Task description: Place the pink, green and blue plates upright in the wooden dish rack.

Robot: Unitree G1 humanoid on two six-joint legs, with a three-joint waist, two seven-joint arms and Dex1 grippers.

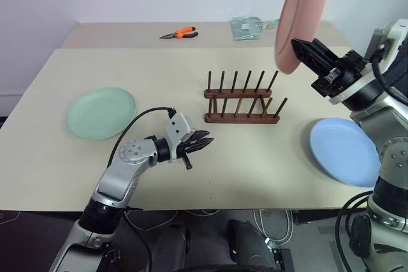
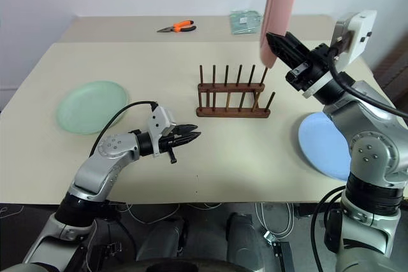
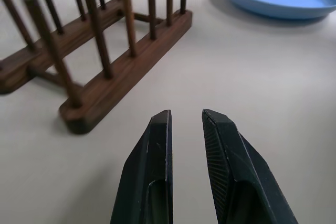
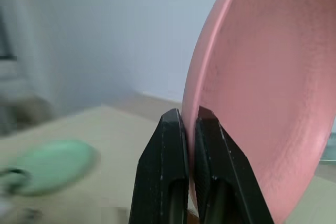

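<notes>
right pincer (image 1: 299,48) clamped on rim of pink plate (image 1: 302,11) — held upright in air above wooden dish rack (image 1: 242,100). left pincer (image 1: 207,141) narrowly parted, empty, just above surface (image 1: 255,164). green plate (image 1: 101,113) — blue plate (image 1: 344,151) flat either side.

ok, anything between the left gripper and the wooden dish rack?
Nothing: in the left wrist view, bare beige tabletop separates the left gripper from the dark brown wooden peg rack.

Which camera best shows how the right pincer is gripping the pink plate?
The right wrist view: the right pincer is clamped on the pink plate's rim. Both eye views show the plate held upright in the air above the wooden dish rack, from farther off.
</notes>
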